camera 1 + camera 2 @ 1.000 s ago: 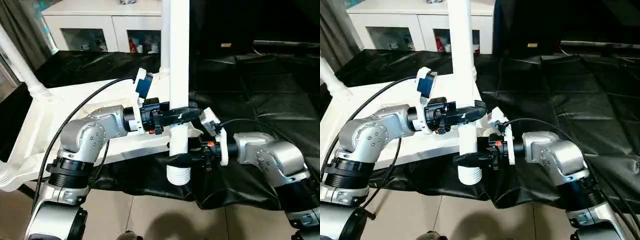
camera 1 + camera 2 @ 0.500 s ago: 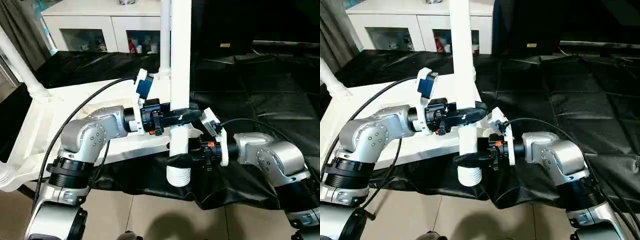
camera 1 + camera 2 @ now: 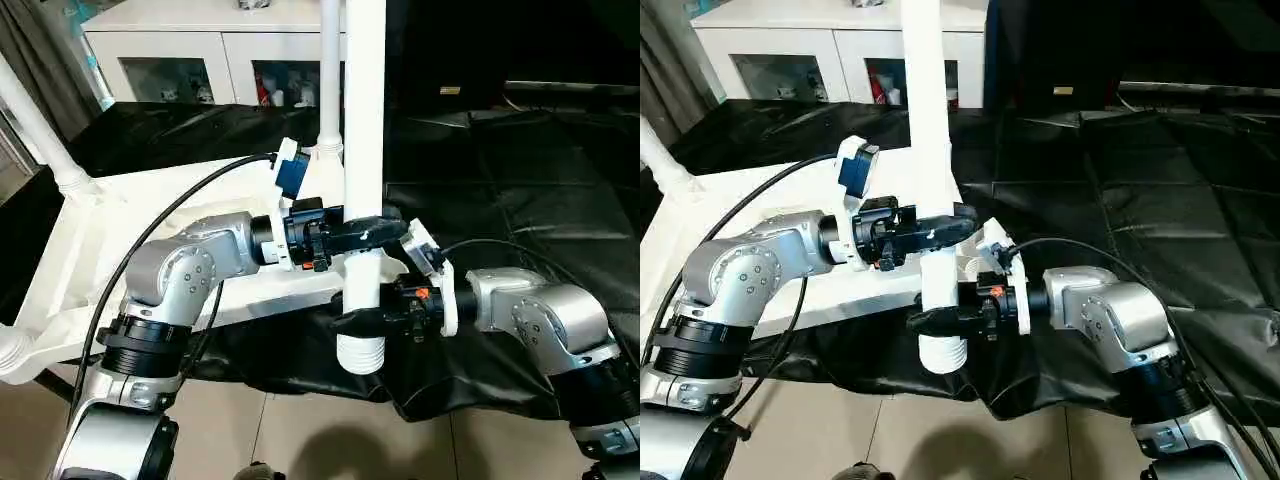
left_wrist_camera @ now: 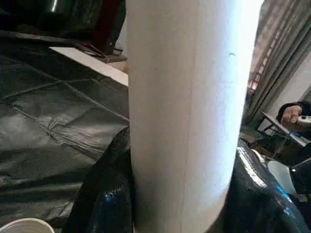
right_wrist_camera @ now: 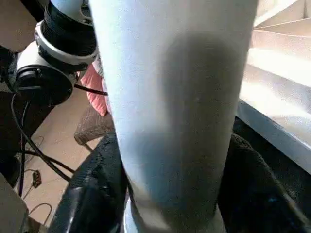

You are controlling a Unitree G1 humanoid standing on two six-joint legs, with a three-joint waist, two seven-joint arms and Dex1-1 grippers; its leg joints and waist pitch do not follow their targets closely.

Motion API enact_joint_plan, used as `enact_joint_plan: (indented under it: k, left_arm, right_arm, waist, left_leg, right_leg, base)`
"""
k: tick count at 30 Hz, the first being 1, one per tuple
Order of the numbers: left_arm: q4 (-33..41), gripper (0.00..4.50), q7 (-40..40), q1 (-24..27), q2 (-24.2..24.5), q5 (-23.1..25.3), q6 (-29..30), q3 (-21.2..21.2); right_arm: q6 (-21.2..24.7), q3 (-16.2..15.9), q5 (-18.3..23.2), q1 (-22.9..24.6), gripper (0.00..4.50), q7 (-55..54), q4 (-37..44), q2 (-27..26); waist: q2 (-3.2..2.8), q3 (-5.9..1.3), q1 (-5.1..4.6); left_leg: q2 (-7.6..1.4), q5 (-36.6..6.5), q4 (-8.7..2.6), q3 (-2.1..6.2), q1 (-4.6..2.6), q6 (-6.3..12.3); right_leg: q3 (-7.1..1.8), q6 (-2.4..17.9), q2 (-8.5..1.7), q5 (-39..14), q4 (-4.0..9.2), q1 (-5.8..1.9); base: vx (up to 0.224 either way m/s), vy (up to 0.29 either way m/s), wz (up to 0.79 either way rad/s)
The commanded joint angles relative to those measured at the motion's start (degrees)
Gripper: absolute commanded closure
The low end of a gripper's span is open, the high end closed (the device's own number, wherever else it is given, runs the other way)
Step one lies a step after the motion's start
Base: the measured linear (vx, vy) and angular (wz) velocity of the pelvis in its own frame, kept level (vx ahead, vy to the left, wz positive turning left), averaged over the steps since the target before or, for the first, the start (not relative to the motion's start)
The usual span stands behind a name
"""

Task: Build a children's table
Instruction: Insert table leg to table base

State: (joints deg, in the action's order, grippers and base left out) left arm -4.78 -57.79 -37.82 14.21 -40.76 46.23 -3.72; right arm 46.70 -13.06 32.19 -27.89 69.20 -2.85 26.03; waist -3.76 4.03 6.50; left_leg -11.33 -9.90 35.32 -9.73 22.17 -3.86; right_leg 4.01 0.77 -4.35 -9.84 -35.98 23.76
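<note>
Right claw (image 3: 940, 318) has just closed in on the lower end of the upright white leg (image 3: 362, 150) — left claw (image 3: 368, 228) stays clamped on it just above. Leg's ribbed end hangs off the near edge of the upturned table top (image 3: 120, 215) on the black-covered work table, not yet in a socket; w/ both claws gripping, it's prob ready to be steered in.

Silver forearms (image 3: 190, 270) — black cables (image 3: 170, 215), wrists
</note>
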Motion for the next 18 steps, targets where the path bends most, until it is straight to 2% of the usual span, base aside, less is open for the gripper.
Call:
enact_joint_plan:
  k: [1, 3, 4, 8, 9, 10, 11, 12, 13, 15, 16, 17, 18]
  left_arm:
    - [1.4, 2.66, -0.4, -0.5, 0.2, 0.0, -0.5, -0.2]
    - [1.2, 2.66, 0.8, 0.1, 0.0, 0.9, -1.1, -0.3]
    - [1.1, 2.1, 1.0, 0.3, -0.3, 0.8, -1.2, 0.0]
    - [0.6, 1.9, 3.0, 0.6, -1.6, -0.3, -1.3, 2.1]
    - [0.6, 1.6, 4.6, 1.3, -2.6, -0.3, -3.4, 3.6]
    - [0.6, 1.53, 4.6, 1.3, -2.6, -0.3, -3.4, 3.6]
    - [0.4, 1.51, 5.3, 1.7, -3.4, -0.9, -4.2, 4.9]
    - [0.3, 1.51, 5.3, 1.9, -3.8, -2.3, -3.9, 6.1]
    - [0.2, 1.51, 5.4, 2.0, -4.0, -2.7, -4.1, 6.7]
    - [-0.2, 1.51, 5.9, 2.2, -4.8, -3.5, -5.6, 8.3]
    - [-0.9, 1.51, 6.5, 2.3, -5.4, -3.5, -7.0, 9.5]
    - [-3.1, 1.51, 8.4, 1.9, -6.2, -2.6, -10.3, 11.4]
    - [-4.5, 1.51, 9.9, 1.5, -6.5, -1.6, -12.0, 12.1]
  right_arm:
    - [0.0, 0.1, 0.0, 0.5, 2.47, -0.6, 0.0, 0.2]
    - [-1.5, 0.9, -0.4, 0.8, 2.52, -1.8, -0.5, -0.9]
    - [-2.3, 1.4, -0.5, 0.9, 2.53, -2.4, -0.7, -1.4]
    - [-2.8, 2.7, 0.4, 1.3, 2.54, -3.2, -0.6, -2.6]
    - [-3.5, 3.6, 0.9, 1.8, 2.55, -3.9, -0.1, -3.4]
    - [-3.5, 3.6, 0.9, 1.8, 2.56, -3.9, -0.1, -3.4]
    - [-3.9, 4.0, 1.0, 2.0, 2.56, -4.4, 0.0, -3.8]
    - [-4.3, 4.3, 1.1, 2.0, 2.56, -4.8, 0.1, -4.1]
    - [-4.7, 4.5, 1.1, 2.0, 2.56, -5.1, 0.0, -4.3]
    - [-5.8, 5.6, 0.8, 2.1, 2.56, -6.5, -0.2, -5.0]
    - [-6.8, 6.2, 0.3, 2.1, 2.57, -7.6, -0.3, -5.3]
    - [-9.7, 7.9, -1.6, 1.8, 2.57, -11.3, -1.6, -6.3]
    - [-11.5, 9.1, -2.8, 1.4, 2.57, -14.0, -2.7, -6.9]
  waist:
    - [0.7, -5.04, 0.23]
    - [0.67, -5.05, 0.18]
    - [0.56, -5.03, 0.17]
    - [0.63, -5.07, 0.15]
    - [0.58, -5.06, 0.16]
    - [0.48, -5.03, 0.17]
    - [0.54, -5.02, 0.15]
    - [0.3, -5.08, 0.14]
    - [0.38, -5.09, 0.14]
    - [0.12, -5.12, 0.09]
    - [0.19, -5.07, 0.01]
    - [-0.05, -5.02, -0.06]
    - [-0.03, -5.02, -0.15]
  left_leg:
    - [-0.88, -9.1, -3.48, 0.34, -0.5, 1.42]
    - [-0.91, -9.3, -3.5, 0.37, -0.5, 1.32]
    - [-0.89, -9.4, -3.49, 0.37, -0.49, 1.27]
    - [-0.89, -9.4, -3.48, 0.37, -0.51, 1.29]
    - [-0.87, -9.5, -3.51, 0.39, -0.49, 1.32]
    - [-0.89, -9.6, -3.53, 0.43, -0.41, 1.33]
    - [-0.82, -9.8, -3.48, 0.37, -0.44, 1.3]
    - [-0.83, -9.7, -3.45, 0.36, -0.48, 1.2]
    - [-0.81, -9.6, -3.46, 0.36, -0.41, 1.2]
    - [-0.76, -10.2, -3.48, 0.41, -0.49, 1.23]
    - [-0.79, -10.3, -3.51, 0.36, -0.55, 1.29]
    - [-0.73, -10.6, -3.54, 0.39, -0.51, 1.32]
    - [-0.63, -10.8, -3.46, 0.29, -0.55, 1.05]
  right_leg:
    - [-2.13, 9.2, -3.0, -17.6, 5.01, -3.56]
    - [-2.1, 9.1, -2.98, -17.5, 4.99, -3.54]
    - [-2.11, 9.1, -3.01, -17.6, 5.0, -3.51]
    - [-2.08, 9.3, -2.99, -17.4, 5.09, -3.53]
    - [-2.05, 9.3, -2.98, -17.5, 5.07, -3.56]
    - [-2.05, 9.2, -3.0, -17.5, 5.06, -3.58]
    - [-2.02, 9.0, -3.02, -17.9, 5.26, -3.58]
    - [-2.06, 9.0, -3.01, -17.8, 5.24, -3.56]
    - [-2.02, 9.0, -3.0, -17.6, 5.18, -3.6]
    - [-1.95, 9.1, -2.93, -17.6, 5.23, -3.53]
    - [-1.97, 9.0, -2.87, -17.6, 5.33, -3.46]
    - [-1.93, 8.8, -2.85, -18.1, 5.42, -3.48]
    - [-1.92, 8.2, -2.9, -19.1, 5.67, -3.32]
  base:
    - [0.0, 0.0, 0.0]
    - [0.0, 0.0, 0.0]
    - [0.0, 0.0, 0.0]
    - [0.0, 0.0, 0.0]
    - [0.0, 0.0, 0.0]
    - [0.0, 0.0, 0.0]
    - [0.0, 0.0, 0.0]
    - [0.0, 0.0, 0.0]
    - [0.0, 0.0, 0.0]
    - [0.0, 0.0, 0.0]
    - [0.0, 0.0, 0.0]
    - [0.0, 0.0, 0.0]
    - [0.0, 0.0, 0.0]
